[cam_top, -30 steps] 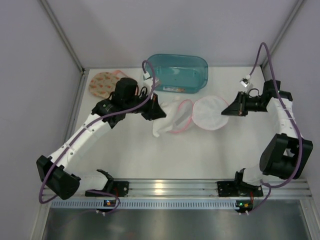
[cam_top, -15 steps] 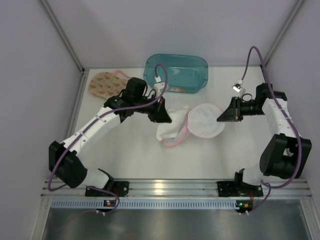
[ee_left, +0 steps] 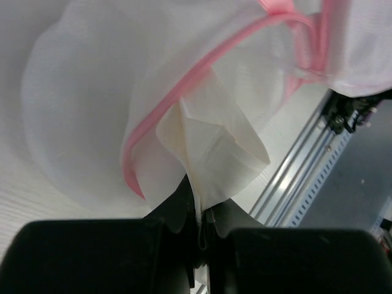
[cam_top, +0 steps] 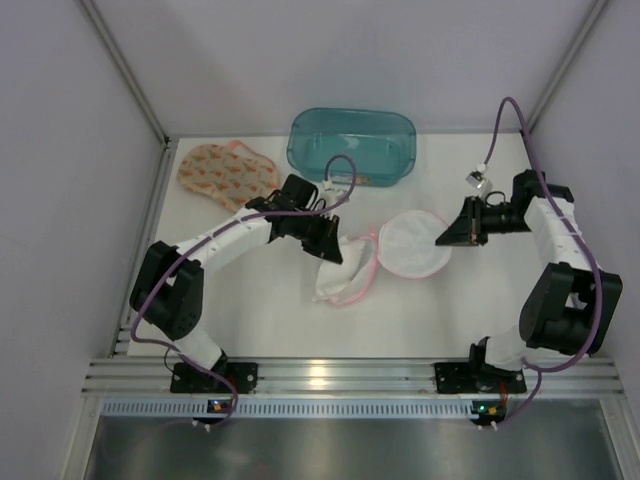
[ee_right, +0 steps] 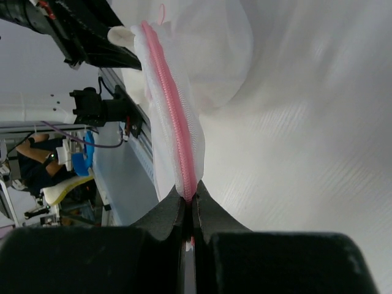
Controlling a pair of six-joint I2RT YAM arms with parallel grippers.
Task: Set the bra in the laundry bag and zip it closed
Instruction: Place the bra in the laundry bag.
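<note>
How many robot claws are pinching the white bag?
1. The left claw pinches the white bra; the right claw pinches the bag's pink-edged right side.

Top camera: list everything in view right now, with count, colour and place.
laundry bag: one, white mesh with pink zip edging, middle of the table, partly folded over on its left side
bra: one, white, in the left pincer, at the bag's open mouth
cloth: one, peach with an orange pattern and pink trim, far left corner, outside the bag
tub: one, clear teal plastic, far edge at the centre
table: one, white, under everything
left pincer: one, black, shut on the white bra
right pincer: one, black, shut on the bag's pink zip edge at its right side
</note>
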